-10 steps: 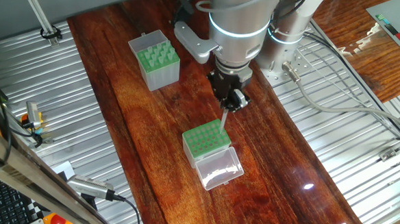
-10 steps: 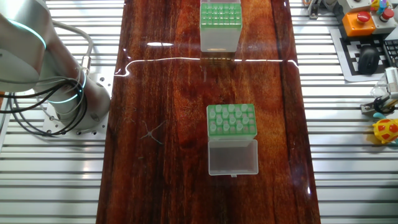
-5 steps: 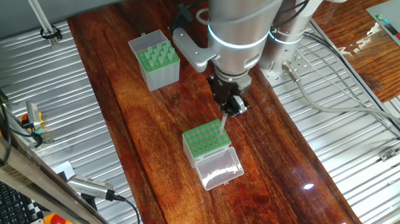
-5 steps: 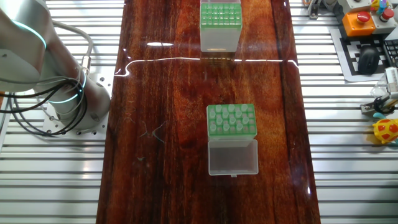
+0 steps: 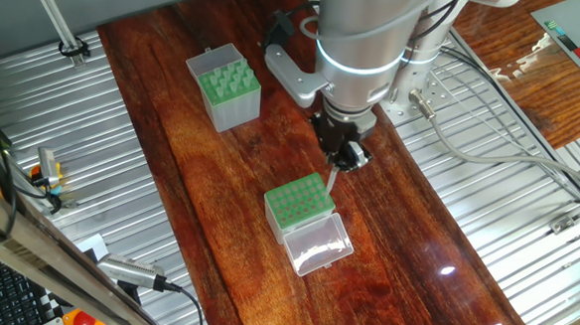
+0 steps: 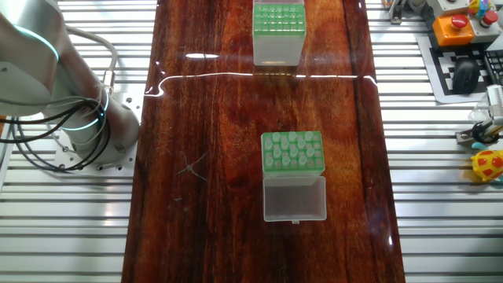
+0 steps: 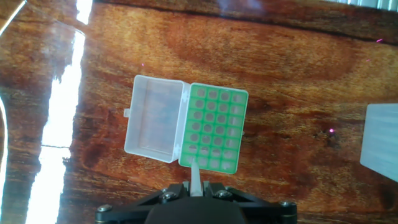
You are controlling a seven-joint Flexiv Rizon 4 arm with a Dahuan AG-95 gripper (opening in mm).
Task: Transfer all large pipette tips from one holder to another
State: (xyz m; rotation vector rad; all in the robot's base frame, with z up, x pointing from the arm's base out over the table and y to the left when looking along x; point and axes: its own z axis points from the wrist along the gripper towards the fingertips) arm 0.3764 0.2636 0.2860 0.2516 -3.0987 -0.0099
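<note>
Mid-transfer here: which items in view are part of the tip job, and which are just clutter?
Job: gripper holding a large pipette tip; taller grey-sided holder; shorter lidded box, lid open.

Clutter: orange button box, yellow toy, cables by the arm base.

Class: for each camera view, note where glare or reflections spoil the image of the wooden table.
Hand view: a bright white glare band runs down the glossy dark wooden table. One fixed view: small bright glints near the table's lower right. The other fixed view: a thin curved white reflection line crosses the wood.
</note>
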